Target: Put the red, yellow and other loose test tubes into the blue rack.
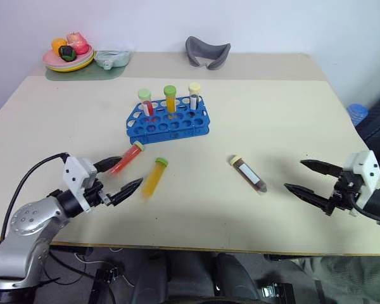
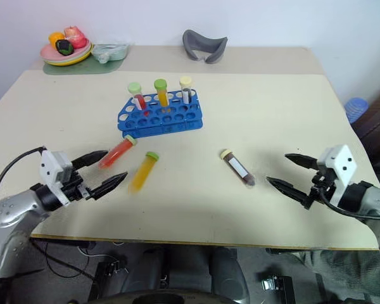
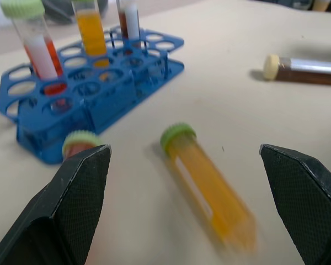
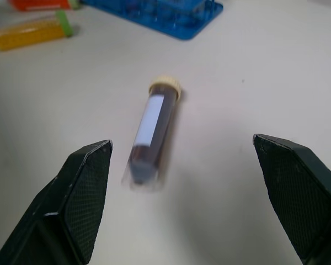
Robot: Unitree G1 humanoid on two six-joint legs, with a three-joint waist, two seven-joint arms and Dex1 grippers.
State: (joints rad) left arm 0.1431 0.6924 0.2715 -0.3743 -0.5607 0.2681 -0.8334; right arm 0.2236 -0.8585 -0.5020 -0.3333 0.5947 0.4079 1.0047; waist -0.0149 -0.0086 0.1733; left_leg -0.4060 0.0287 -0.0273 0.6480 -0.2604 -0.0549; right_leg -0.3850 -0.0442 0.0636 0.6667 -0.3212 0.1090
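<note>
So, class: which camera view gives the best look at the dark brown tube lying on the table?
The right wrist view: the dark brown tube lies centred between the open right pincer fingers, cream cap and white label plain. Both eye views show it small, right of the blue rack; the left wrist view catches it at the edge.

Blue rack (image 1: 168, 120): glossy moulded plastic, smooth. 3 loose test tubes, red (image 1: 125, 159), yellow-orange (image 1: 154, 177) and dark brown (image 1: 248, 173): clear smooth plastic with ribbed caps; the brown one carries a white matt label. Table (image 1: 272, 107): matt cream surface, smooth. Left gripper (image 1: 117, 177) fingers (image 3: 80, 193): matt black with fine cross-hatched texture. Left arm housing (image 1: 25, 231): brushed silver metal.
</note>
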